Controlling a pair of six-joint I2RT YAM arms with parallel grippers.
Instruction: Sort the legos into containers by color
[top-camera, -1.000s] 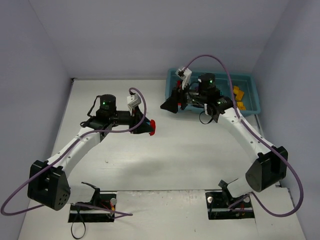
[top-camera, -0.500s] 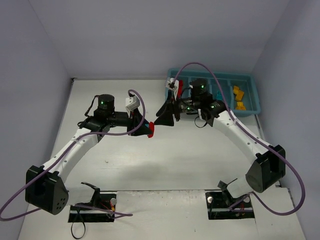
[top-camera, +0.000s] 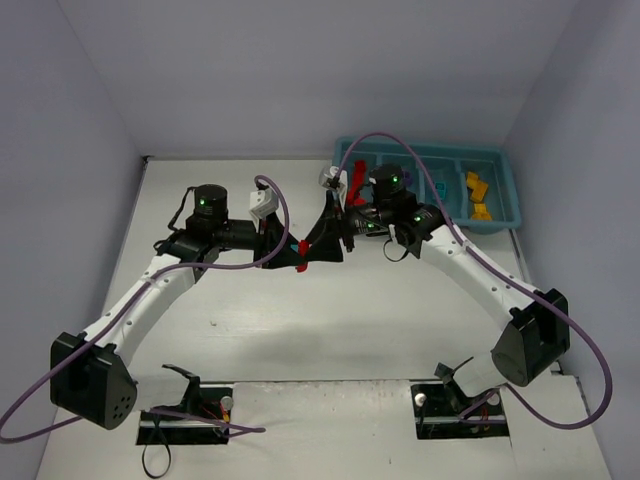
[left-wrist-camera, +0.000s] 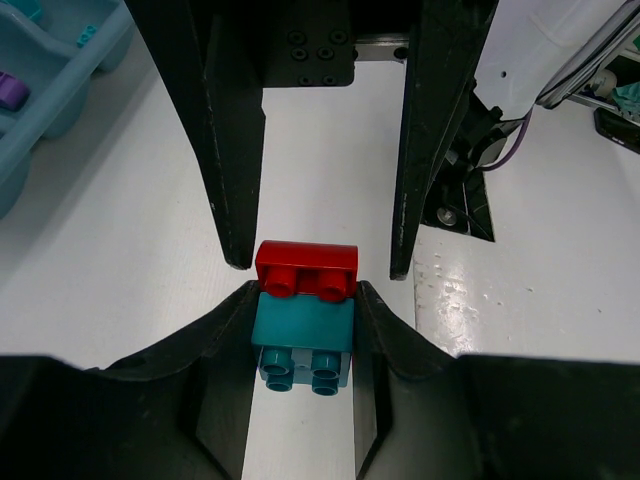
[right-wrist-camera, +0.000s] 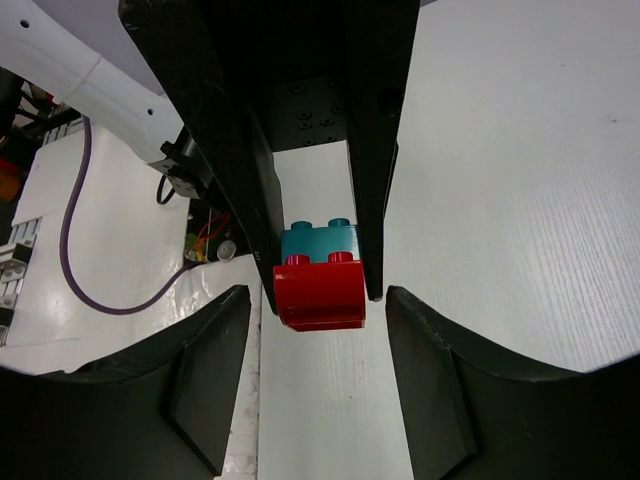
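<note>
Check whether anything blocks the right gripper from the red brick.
Nothing visible does. The right gripper stands open around the red brick, a finger on each side with a gap to it. That brick is stacked on the cyan brick, which the left gripper clamps.

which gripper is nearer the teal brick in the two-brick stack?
Left. The left gripper is shut on the teal brick itself. The right gripper faces it, open on either side of the red brick stacked on the teal one, not touching it.
</note>
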